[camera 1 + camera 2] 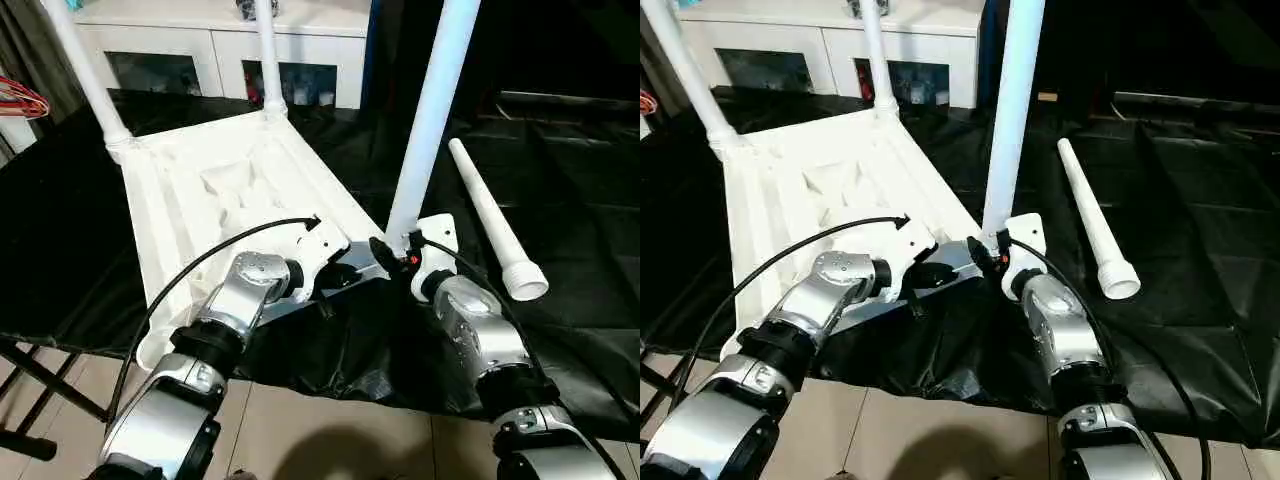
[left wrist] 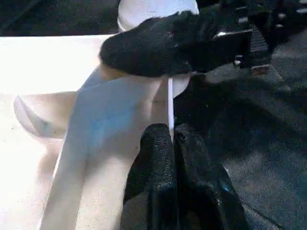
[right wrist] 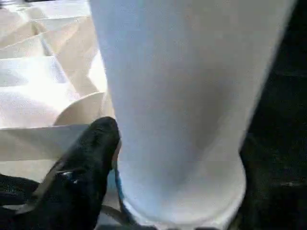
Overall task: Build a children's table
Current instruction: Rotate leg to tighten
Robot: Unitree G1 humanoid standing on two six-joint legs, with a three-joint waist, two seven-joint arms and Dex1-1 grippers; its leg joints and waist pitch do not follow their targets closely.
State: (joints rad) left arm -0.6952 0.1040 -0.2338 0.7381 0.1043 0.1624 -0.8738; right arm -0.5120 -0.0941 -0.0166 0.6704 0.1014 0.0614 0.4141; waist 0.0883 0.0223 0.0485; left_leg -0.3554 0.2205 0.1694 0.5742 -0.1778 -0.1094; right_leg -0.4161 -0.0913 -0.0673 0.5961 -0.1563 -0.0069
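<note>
Tabletop (image 1: 200,190): upside down on black cloth, two far legs fitted.
Third leg (image 1: 432,110): upright at tabletop's near corner socket, right gripper (image 1: 395,250) clamping its base.
Left gripper (image 2: 169,143): pinched shut on tabletop's rim.
Fourth leg (image 1: 493,220): loose, beside tabletop.
Risk: leg tilting, jamming the socket.

Head stereo overhead; wrists close-up.

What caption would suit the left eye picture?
Robot's right end effector steadies a third leg at the upturned white tabletop, fourth leg lying on black cloth.
</note>
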